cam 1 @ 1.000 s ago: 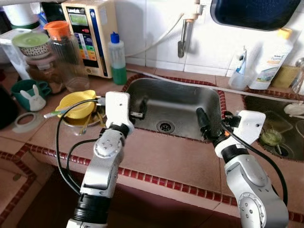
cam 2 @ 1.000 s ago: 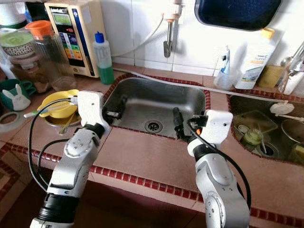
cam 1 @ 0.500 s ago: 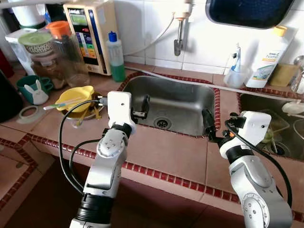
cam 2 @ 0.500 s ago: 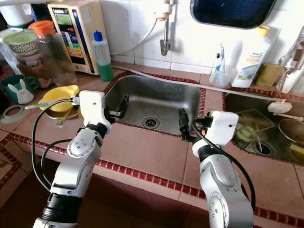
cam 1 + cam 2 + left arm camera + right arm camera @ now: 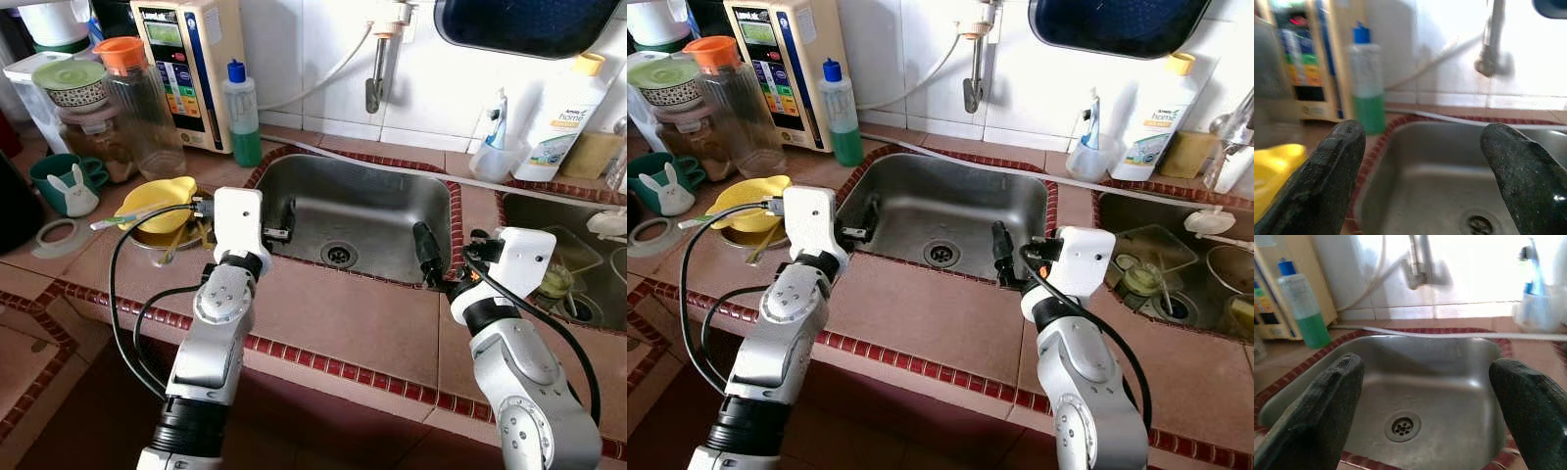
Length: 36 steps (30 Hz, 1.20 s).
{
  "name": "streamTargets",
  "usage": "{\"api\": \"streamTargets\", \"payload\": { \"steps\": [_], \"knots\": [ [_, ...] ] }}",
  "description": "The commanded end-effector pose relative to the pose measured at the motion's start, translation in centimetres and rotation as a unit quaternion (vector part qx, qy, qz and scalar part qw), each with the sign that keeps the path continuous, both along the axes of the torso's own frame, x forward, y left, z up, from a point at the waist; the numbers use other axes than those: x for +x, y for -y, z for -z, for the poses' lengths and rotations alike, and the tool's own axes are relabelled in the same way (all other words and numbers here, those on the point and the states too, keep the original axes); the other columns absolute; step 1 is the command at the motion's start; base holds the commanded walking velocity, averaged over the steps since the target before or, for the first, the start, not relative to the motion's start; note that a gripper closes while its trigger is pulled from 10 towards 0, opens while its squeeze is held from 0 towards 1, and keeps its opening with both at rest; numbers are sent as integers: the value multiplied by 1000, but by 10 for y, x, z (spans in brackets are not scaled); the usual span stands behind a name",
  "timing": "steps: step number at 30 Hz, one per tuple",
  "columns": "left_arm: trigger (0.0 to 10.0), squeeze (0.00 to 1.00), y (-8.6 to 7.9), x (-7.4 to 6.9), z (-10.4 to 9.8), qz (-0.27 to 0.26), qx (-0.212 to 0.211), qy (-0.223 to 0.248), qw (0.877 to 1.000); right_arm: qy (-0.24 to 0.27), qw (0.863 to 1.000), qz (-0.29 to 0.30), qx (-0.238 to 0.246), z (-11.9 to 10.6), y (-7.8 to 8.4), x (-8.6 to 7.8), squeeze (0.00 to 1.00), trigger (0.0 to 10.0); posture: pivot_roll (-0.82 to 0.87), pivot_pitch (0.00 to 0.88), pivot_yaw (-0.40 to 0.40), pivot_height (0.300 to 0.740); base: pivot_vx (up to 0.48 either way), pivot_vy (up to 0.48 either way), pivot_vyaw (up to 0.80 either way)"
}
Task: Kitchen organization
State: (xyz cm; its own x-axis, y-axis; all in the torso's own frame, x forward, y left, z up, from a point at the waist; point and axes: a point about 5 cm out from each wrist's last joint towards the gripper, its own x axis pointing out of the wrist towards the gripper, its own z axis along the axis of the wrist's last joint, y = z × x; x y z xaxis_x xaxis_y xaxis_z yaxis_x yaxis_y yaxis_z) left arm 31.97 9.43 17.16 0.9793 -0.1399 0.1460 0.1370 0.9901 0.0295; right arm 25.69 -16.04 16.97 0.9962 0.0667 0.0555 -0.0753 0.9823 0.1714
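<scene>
The sink (image 5: 358,211) lies mid-counter, bowl (image 5: 157,206) to its left, bottle (image 5: 242,116) behind that corner.

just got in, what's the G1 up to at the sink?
Nothing is held yet. Both arms are raised at the front edge of the steel sink. The left gripper sits at the sink's left rim, the right gripper at its right front edge, and both are open. The basin looks bare apart from its drain. A yellow bowl sits on the counter to the left, untouched.
</scene>
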Motion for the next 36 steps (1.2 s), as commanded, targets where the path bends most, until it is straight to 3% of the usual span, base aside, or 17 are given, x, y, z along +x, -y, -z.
{"api": "streamTargets", "payload": {
  "steps": [1,6,20,24,29,32,36],
  "knots": [
    [10000,0,-6,2,-1,-15,8,5,1000,9,1000,-12,1,-4,-6,1,0,10000,49,0,21,740,0,0,800],
    [10000,0,-6,2,-1,-17,9,5,1000,8,1000,-10,3,-3,-6,2,0,10000,49,0,22,740,0,0,739],
    [10000,0,-13,7,-1,-36,9,2,999,5,1000,-3,8,-2,-4,2,0,10000,46,0,23,740,0,0,0],
    [10000,0,-35,12,-2,-104,28,4,994,7,1000,-6,10,-4,-5,2,0,10000,47,0,22,740,0,0,0],
    [10000,0,-70,28,-3,-167,-4,-17,986,2,999,-33,14,-3,-10,2,0,10000,50,0,18,740,0,0,0],
    [10000,0,-78,34,-5,-173,-12,-22,985,-1,998,-58,14,-3,-16,1,0,10000,48,0,18,740,0,0,0],
    [10000,0,-73,37,0,-163,-14,-36,986,1,998,-66,14,-4,-17,2,0,10000,46,0,21,740,0,0,0]
  ]
}}
